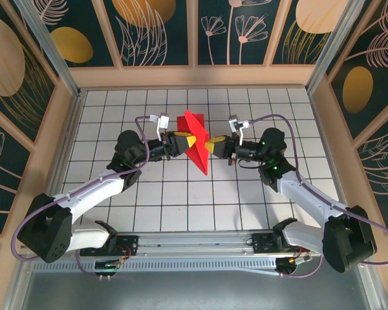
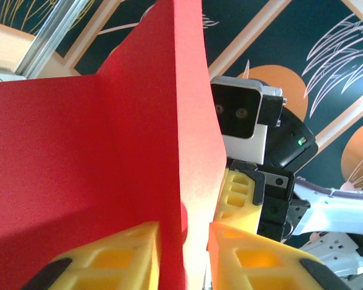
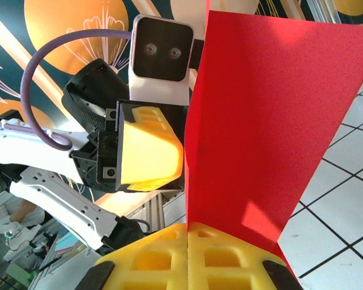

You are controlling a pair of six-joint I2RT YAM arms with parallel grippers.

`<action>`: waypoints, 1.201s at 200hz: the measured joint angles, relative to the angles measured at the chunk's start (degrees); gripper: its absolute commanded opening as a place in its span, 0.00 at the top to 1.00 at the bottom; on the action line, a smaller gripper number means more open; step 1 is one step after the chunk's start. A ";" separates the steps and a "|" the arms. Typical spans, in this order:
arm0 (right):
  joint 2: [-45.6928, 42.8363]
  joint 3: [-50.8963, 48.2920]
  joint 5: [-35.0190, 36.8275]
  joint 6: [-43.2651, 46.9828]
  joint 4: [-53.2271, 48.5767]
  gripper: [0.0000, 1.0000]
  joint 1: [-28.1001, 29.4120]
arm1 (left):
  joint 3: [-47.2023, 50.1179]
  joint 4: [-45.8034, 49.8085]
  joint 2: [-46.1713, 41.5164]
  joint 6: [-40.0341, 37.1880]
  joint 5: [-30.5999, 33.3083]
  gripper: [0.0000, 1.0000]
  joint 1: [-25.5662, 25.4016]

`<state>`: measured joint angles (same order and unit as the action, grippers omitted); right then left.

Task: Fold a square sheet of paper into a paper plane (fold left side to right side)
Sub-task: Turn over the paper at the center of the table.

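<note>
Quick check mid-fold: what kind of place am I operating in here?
Probably an enclosed robot test cell, not a home: a white grid-tiled tabletop, decorated wall panels boxing it in, and a metal mounting rail at the near edge.

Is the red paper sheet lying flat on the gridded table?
No, the thin bright red paper sheet stands upright above the white gridded table, pinched in the shut right claw.

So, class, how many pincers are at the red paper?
2: the left pincer straddles the red paper from the left; the right pincer is shut on it from the right.
</note>
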<state>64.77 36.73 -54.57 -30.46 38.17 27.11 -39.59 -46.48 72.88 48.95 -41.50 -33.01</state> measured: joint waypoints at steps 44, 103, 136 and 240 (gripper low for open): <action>0.33 -0.02 0.04 -0.17 0.44 1.00 0.00 | -0.15 0.07 -0.02 -0.39 0.57 0.89 0.00; -0.04 0.00 1.11 0.02 -0.48 0.77 0.00 | -0.15 0.24 -0.15 -0.68 1.81 0.96 -0.09; -5.29 -0.02 5.73 2.86 -7.15 0.45 -0.07 | -0.15 0.22 -0.85 -0.68 3.06 0.97 -0.11; -9.53 -3.82 15.15 3.93 -16.06 0.14 1.31 | -0.15 0.00 -1.49 -0.61 3.43 0.97 -0.11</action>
<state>55.24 32.91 -39.42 -26.52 22.11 28.42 -39.75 -46.48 71.40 48.34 -38.06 -33.12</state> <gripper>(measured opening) 0.856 0.043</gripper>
